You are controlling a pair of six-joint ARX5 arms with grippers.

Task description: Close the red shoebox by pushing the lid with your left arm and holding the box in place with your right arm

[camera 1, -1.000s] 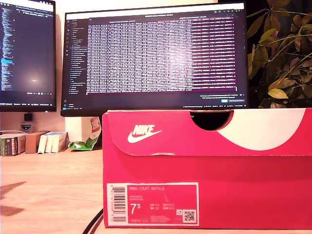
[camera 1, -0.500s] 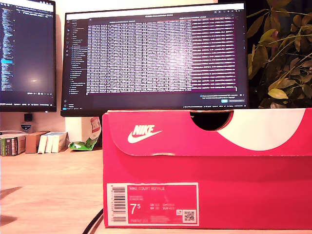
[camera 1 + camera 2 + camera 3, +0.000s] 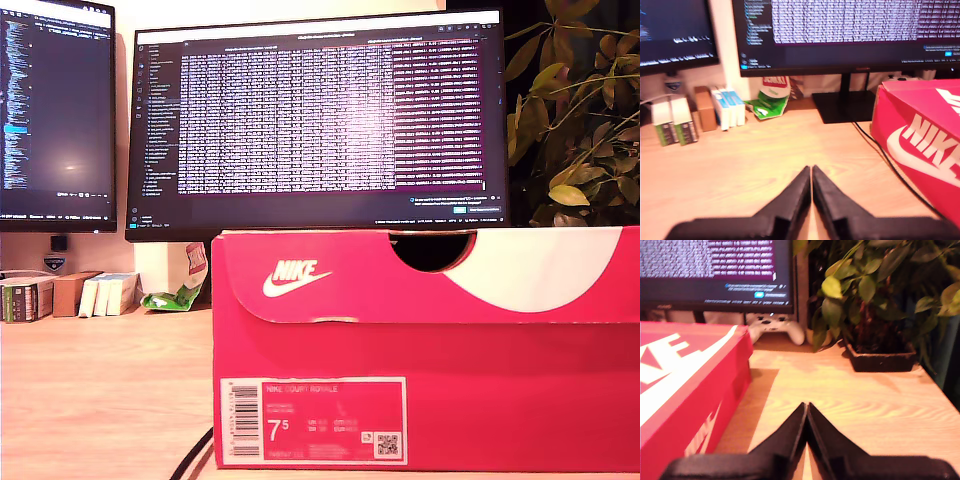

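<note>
The red shoebox [image 3: 480, 400] stands on the wooden table and fills the lower part of the exterior view. Its lid [image 3: 350, 280] lies down flat on it. Neither gripper shows in the exterior view. My first gripper [image 3: 811, 172] is shut, fingers pressed together with nothing between them. It hovers over bare table beside the shoebox [image 3: 920, 135], on the side toward the small cartons. My second gripper [image 3: 806, 407] is also shut and holds nothing. It sits beside the shoebox [image 3: 690, 375] on the plant side, apart from the box.
Two monitors [image 3: 320, 120] stand behind the box. Small cartons [image 3: 70, 293] and a green packet [image 3: 175, 295] sit at the exterior view's left. A potted plant [image 3: 580, 110] stands at its right, with a white game controller [image 3: 775, 327] nearby. A black cable [image 3: 190, 460] runs beside the box.
A dark shadow on the table at the exterior view's left edge has shrunk and gone. The shoebox and its lid have not moved.
</note>
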